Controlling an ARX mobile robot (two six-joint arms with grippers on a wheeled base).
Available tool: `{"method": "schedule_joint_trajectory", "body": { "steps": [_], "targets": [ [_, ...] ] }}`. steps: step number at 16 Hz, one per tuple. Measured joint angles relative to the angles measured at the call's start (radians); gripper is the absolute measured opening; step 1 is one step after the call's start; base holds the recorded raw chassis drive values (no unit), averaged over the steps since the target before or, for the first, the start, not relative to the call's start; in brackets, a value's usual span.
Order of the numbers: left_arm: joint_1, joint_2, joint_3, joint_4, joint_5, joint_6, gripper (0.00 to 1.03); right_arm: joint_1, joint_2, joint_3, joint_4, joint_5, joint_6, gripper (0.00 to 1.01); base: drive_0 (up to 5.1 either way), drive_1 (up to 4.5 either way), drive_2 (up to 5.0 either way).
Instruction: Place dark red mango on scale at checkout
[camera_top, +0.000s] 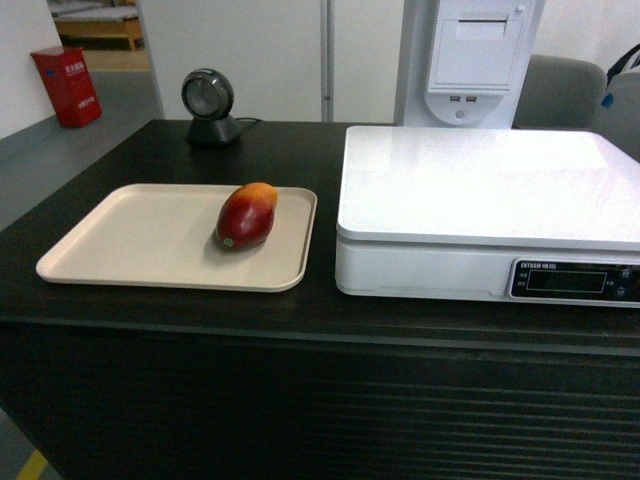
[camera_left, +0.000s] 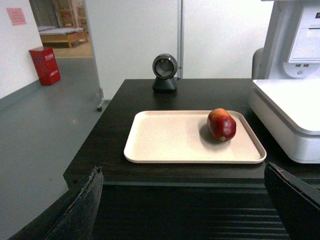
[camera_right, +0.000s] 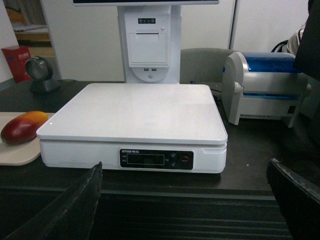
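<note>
The dark red mango (camera_top: 246, 215) lies on a beige tray (camera_top: 130, 240), its orange-yellow end pointing away; the left wrist view shows the mango (camera_left: 221, 124) at the tray's right side, and the right wrist view shows the mango (camera_right: 22, 127) at far left. The white scale (camera_top: 480, 180) stands to its right on the dark checkout counter (camera_top: 300, 320); the scale (camera_right: 135, 112) fills the right wrist view. My left gripper (camera_left: 182, 172) is open, held back in front of the counter's ribbed face. My right gripper (camera_right: 185, 167) is open too, facing the scale's display. Neither arm shows in the head view.
A round black barcode scanner (camera_top: 209, 106) stands at the counter's back left. A white receipt printer column (camera_top: 478, 55) rises behind the scale. A grey-and-blue label printer (camera_right: 265, 87) sits right of the scale. A red box (camera_top: 66, 86) stands on the floor at far left.
</note>
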Motion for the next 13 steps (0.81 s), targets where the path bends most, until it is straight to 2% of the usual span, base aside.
{"method": "schedule_joint_trajectory", "body": {
  "steps": [12,13],
  "targets": [
    [-0.003,0.002,0.001,-0.008,-0.011,-0.003,0.98,0.0,0.0,0.0,0.0,0.0,0.0,0.98,0.0,0.0,0.0],
    [-0.087,0.058,0.035,-0.103,-0.192,-0.05,0.98,0.0,0.0,0.0,0.0,0.001,0.0,0.98,0.0,0.0,0.0]
  ]
}}
